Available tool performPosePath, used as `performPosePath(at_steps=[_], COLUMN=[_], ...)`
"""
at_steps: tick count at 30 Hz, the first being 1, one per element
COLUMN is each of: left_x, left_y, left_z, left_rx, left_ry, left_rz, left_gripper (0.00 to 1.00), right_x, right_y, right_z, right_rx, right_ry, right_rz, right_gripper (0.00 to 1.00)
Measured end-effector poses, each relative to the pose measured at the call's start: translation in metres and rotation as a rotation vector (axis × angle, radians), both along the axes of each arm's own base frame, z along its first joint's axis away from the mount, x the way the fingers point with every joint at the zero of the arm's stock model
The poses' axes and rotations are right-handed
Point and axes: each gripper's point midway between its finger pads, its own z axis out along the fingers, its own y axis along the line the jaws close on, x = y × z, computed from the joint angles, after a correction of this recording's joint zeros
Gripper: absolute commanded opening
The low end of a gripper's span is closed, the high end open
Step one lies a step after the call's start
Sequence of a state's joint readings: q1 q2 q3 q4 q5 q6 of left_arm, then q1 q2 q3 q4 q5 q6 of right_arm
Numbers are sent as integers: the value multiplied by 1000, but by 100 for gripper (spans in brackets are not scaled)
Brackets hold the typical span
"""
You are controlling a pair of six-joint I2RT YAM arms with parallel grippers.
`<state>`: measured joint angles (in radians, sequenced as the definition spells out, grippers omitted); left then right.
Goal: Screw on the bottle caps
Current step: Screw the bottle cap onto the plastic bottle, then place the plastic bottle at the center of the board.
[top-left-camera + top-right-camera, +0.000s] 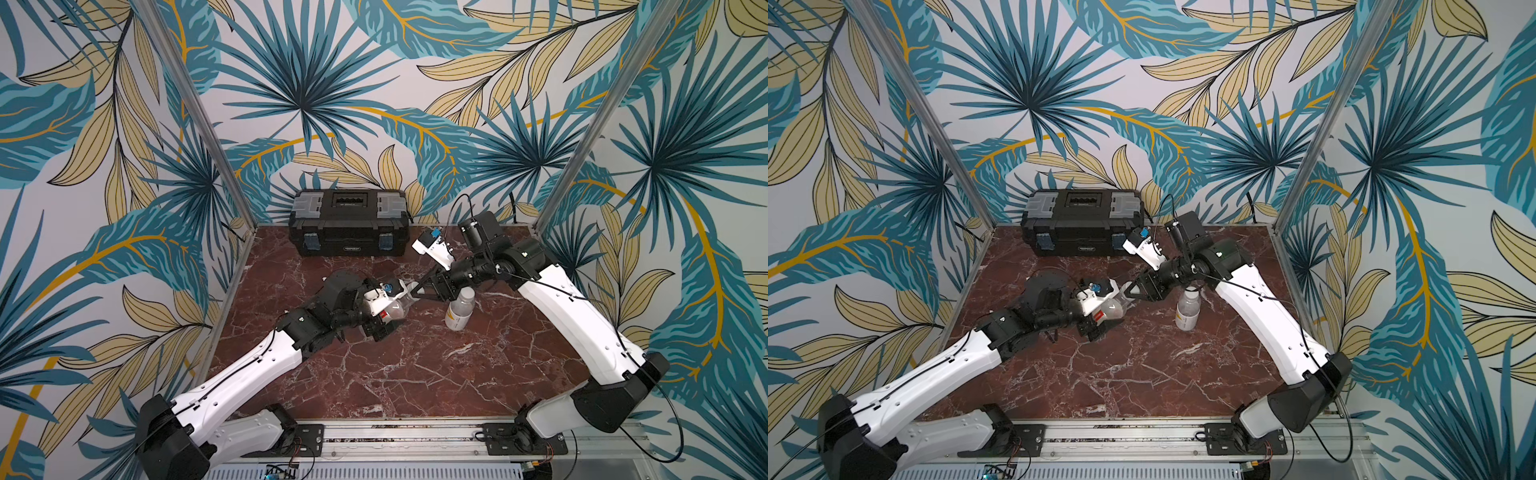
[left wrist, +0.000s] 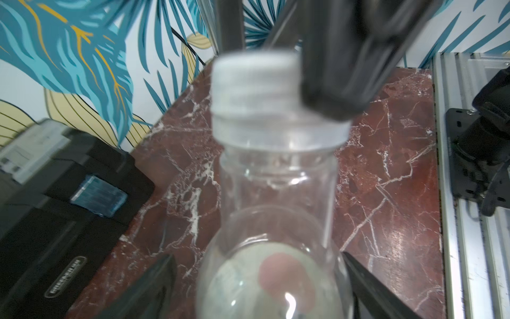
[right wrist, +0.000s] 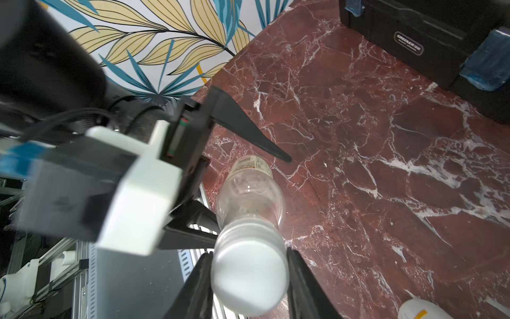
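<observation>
The yellow-labelled bottle (image 1: 459, 311) stands on the bench (image 1: 415, 374), its white top (image 1: 467, 293) seemingly on; that half looks done. The red-labelled bottle (image 2: 276, 193) lies tilted between the arms; the right hand (image 3: 248, 255) is clenched on the cap (image 2: 254, 82) sitting on its neck; the left hand (image 3: 251, 197) is released, fingers spread beside the body. Whether this cap is fully tight cannot be told; standing the bottle up remains.

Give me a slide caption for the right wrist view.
Right end effector clamps the white cap on a clear bottle; left end effector stands open around the bottle.
</observation>
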<state>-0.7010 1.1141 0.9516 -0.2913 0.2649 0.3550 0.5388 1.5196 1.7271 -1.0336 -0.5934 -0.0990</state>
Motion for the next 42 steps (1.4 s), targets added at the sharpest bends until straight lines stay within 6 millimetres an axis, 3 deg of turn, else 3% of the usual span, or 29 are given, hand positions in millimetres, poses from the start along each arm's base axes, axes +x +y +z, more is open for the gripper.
performPosePath(at_steps=[4, 7, 12, 22, 31, 39, 42], left_x=[3, 6, 15, 43, 53, 55, 55], left_y=[3, 7, 22, 76, 106, 111, 111], left_z=[16, 18, 18, 57, 60, 60, 59], left_rx=[-36, -41, -42, -103, -120, -123, -123], left_ry=[-54, -72, -92, -217, -230, -228, -227], left_rz=[25, 55, 161, 514, 684, 712, 713], left_gripper=[100, 100, 100, 100, 100, 100, 100], right_x=[16, 30, 38, 64, 69, 69, 70], right_y=[-9, -15, -15, 4, -5, -8, -7], right_z=[1, 1, -15, -85, -99, -107, -108], right_rx=[-80, -137, -235, -492, -545, -566, -565], right_ry=[-26, -63, -85, -65, -71, -63, -62], right_rz=[-72, -130, -183, -211, -253, -268, -271], right_gripper=[0, 0, 0, 0, 0, 0, 8])
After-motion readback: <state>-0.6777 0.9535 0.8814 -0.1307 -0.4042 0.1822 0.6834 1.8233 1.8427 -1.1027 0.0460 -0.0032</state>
